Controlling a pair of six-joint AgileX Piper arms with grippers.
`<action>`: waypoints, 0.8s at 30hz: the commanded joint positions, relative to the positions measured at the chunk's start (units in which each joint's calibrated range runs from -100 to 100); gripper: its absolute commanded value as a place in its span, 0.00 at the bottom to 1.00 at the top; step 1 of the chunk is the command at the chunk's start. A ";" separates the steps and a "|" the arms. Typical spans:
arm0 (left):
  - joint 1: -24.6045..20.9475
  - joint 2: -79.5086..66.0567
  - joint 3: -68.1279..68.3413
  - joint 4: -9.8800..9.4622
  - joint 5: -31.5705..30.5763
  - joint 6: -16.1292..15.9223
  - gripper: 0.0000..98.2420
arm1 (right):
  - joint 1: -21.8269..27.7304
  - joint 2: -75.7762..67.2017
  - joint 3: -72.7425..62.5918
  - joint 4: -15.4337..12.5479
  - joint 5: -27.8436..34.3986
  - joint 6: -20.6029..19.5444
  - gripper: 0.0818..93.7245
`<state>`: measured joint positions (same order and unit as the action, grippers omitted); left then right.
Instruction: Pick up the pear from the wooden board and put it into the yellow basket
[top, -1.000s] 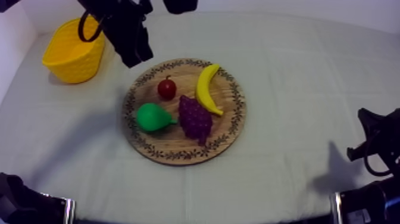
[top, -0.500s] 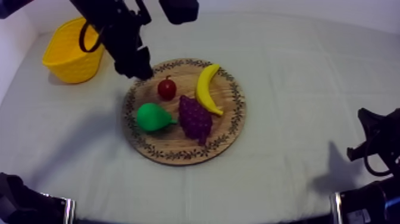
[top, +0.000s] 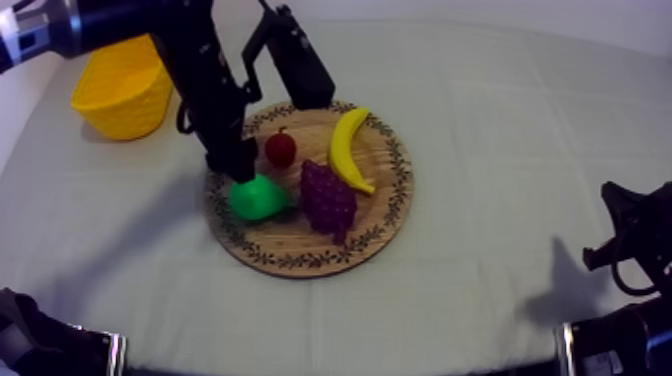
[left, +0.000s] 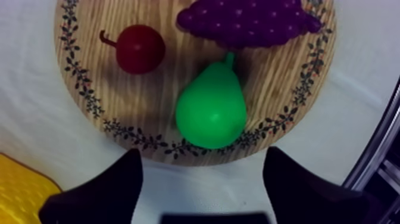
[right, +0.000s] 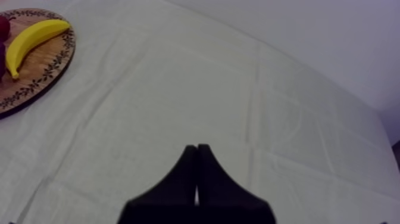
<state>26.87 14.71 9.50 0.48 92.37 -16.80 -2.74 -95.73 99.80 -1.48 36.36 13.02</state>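
Note:
The green pear (top: 256, 197) lies on the left part of the round wooden board (top: 380, 225), its stem towards the purple grapes (top: 328, 197). My left gripper (top: 240, 170) hangs just above the pear's far-left side. In the left wrist view its two black fingers (left: 119, 184) stand wide apart, open, with the pear (left: 212, 109) just beyond them and nothing held. The yellow basket (top: 122, 87) sits at the far left of the table. My right gripper (right: 197, 173) is shut on nothing, low at the right side (top: 630, 235).
A small red fruit (top: 281, 148) and a banana (top: 349, 148) lie on the board's far half, close to the pear. The grapes (left: 250, 21) touch the pear's stem end. The basket's edge (left: 21, 187) shows beside my left fingers.
My left arm has come down from near the basket to the board's left edge, over the pear. The fruit and the right arm have not moved.

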 joint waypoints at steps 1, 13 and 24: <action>-0.15 1.89 0.61 0.07 -1.00 -0.18 0.76 | -0.02 -0.03 -0.02 -0.01 0.02 0.00 0.00; -0.05 8.34 1.66 1.00 -4.34 -0.86 0.76 | -0.02 -0.03 -0.02 -0.01 0.02 0.00 0.00; 0.48 11.59 3.93 1.92 -6.86 -0.88 0.85 | -0.02 -0.03 -0.02 -0.01 0.02 0.00 0.00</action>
<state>27.34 26.18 13.38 2.40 85.55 -17.71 -2.74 -95.73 99.80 -1.48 36.36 13.02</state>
